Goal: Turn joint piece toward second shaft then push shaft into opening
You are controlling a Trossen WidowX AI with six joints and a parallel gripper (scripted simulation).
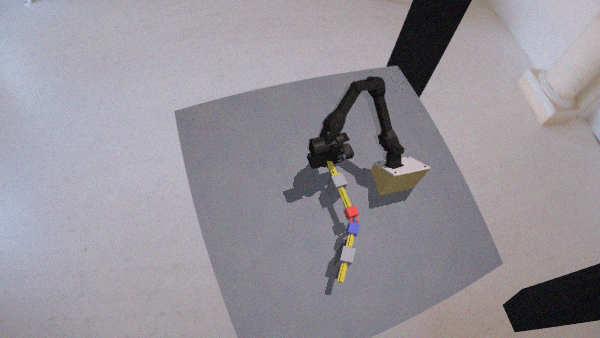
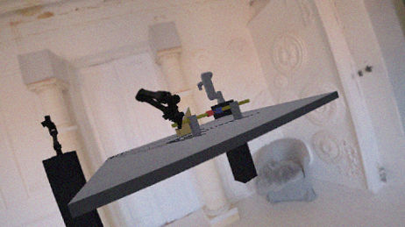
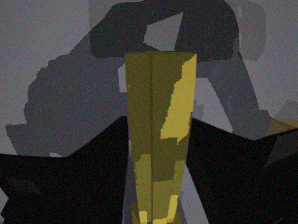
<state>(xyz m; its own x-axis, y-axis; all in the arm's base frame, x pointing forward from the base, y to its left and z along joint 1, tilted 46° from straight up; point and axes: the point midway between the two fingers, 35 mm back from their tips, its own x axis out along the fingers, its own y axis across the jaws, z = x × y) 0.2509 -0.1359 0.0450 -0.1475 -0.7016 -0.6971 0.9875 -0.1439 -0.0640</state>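
My gripper (image 1: 328,163) (image 3: 150,121) is slightly open, its black fingers on either side of the second shaft's outer end. This yellow shaft (image 1: 345,196) (image 3: 150,95) runs through the upper grey block (image 1: 339,180) (image 2: 195,125) to the red joint piece (image 1: 352,212) (image 2: 210,113) and meets it. How deep it sits in the opening is hidden. The red piece is hinged to a blue cube (image 1: 353,228) (image 2: 218,111) on the end of the first yellow shaft (image 1: 341,273) (image 2: 244,102), which is held in the lower grey block (image 1: 348,255) (image 2: 237,110). The shafts meet at an angle.
My arm (image 1: 382,112) stands on a tan wedge (image 1: 400,184) with a white top, right of the shafts. All of it rests on the tilted grey table (image 1: 240,150) (image 2: 144,160). Black pillars (image 2: 82,220) (image 1: 432,40) stand beyond the table's edges.
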